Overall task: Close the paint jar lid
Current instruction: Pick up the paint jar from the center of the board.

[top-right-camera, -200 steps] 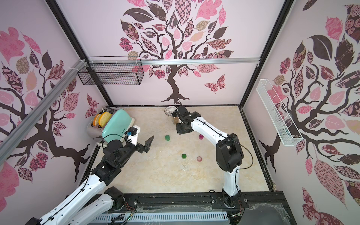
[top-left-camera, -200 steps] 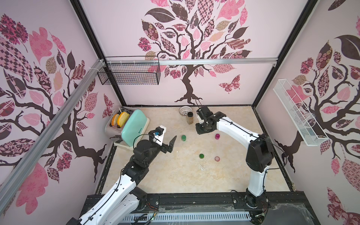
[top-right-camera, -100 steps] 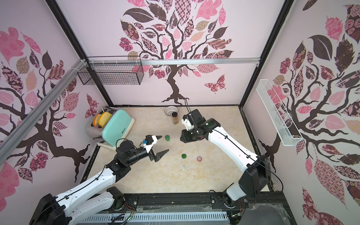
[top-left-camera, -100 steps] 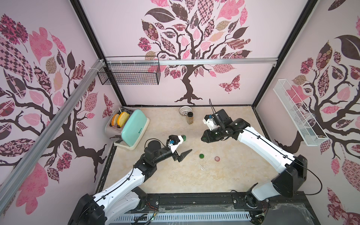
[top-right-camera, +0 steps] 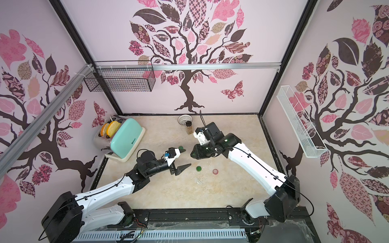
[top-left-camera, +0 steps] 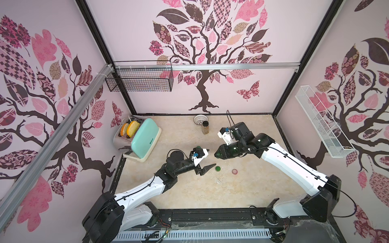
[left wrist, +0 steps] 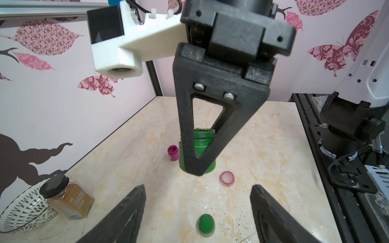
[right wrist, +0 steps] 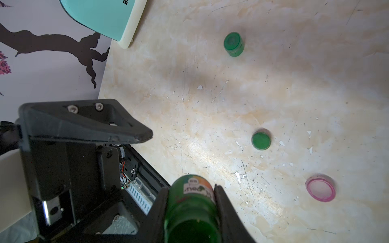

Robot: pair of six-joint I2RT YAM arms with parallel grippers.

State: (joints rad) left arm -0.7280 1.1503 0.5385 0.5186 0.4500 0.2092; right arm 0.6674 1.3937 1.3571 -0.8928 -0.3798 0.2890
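My right gripper is shut on an open green paint jar, held over the middle of the table with its mouth towards the wrist camera. The loose green lid lies flat on the table. My left gripper stands open just left of that lid and high above the table, with nothing between its fingers. The lid shows between them in the left wrist view.
A pink lid lies right of the green one. A small pink jar and a closed green jar stand nearby. A cinnamon jar, patterned bowl, toaster and mint box sit at the back.
The left arm has stretched out high above the table from the left side towards the green lid, its jaws narrowing a little. The right arm has come from the back towards the middle.
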